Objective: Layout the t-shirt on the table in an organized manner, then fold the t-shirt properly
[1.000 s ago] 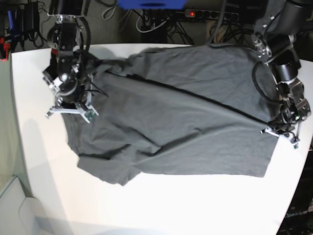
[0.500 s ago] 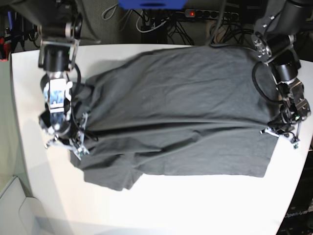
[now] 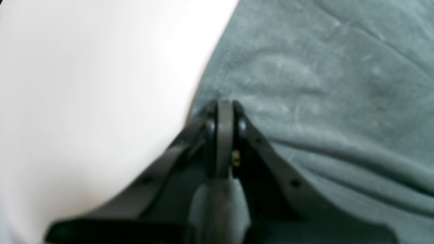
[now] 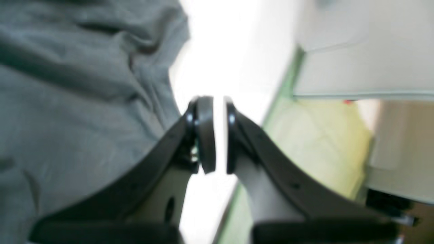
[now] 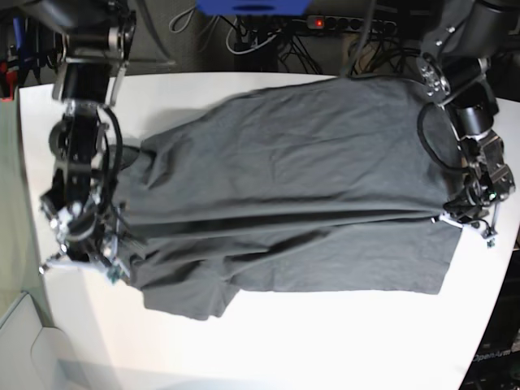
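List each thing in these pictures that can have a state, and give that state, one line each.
t-shirt: spread across the table, wrinkled, not folded.
table: white, bare along the near side.
left gripper: shut on the t-shirt's edge.
right gripper: jaws slightly apart, nothing between them, beside the t-shirt.

We view the table (image 5: 325,341) from overhead; both wrist cameras look closely along their fingers, sharing the t-shirt (image 5: 292,195) edges.
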Controlling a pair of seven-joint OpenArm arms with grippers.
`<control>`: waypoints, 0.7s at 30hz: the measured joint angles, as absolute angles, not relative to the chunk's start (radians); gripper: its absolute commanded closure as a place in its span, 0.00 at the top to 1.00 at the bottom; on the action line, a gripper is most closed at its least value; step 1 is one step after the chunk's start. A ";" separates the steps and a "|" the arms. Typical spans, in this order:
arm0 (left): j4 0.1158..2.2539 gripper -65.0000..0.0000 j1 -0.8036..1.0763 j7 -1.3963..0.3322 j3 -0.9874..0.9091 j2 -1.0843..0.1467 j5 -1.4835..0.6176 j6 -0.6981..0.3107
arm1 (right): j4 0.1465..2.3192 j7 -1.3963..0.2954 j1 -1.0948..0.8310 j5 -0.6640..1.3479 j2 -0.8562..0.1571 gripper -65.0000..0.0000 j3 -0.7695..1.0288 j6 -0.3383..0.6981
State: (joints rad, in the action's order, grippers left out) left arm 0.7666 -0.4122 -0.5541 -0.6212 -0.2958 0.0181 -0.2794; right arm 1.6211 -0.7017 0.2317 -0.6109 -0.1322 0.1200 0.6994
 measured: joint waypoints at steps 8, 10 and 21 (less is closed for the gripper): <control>0.767 0.00 -0.414 -0.556 -0.622 -0.294 0.019 -0.276 | 1.689 -0.788 0.031 -0.604 -0.109 0.05 -0.074 0.708; 0.767 0.00 -0.414 -0.554 -0.622 -0.293 0.019 -0.276 | 1.691 -0.797 0.019 -0.606 -0.085 0.05 -0.101 0.708; 0.768 0.00 -0.414 -0.545 -0.625 -0.280 0.019 -0.273 | 1.657 -0.791 -0.057 -0.606 -0.137 0.05 -0.144 0.707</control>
State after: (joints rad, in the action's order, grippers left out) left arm 0.7677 -0.4137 -0.5446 -0.6247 -0.2802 0.0185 -0.2733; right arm 1.6573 -0.7910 -0.0566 -0.6064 -0.1371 -0.1444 0.7067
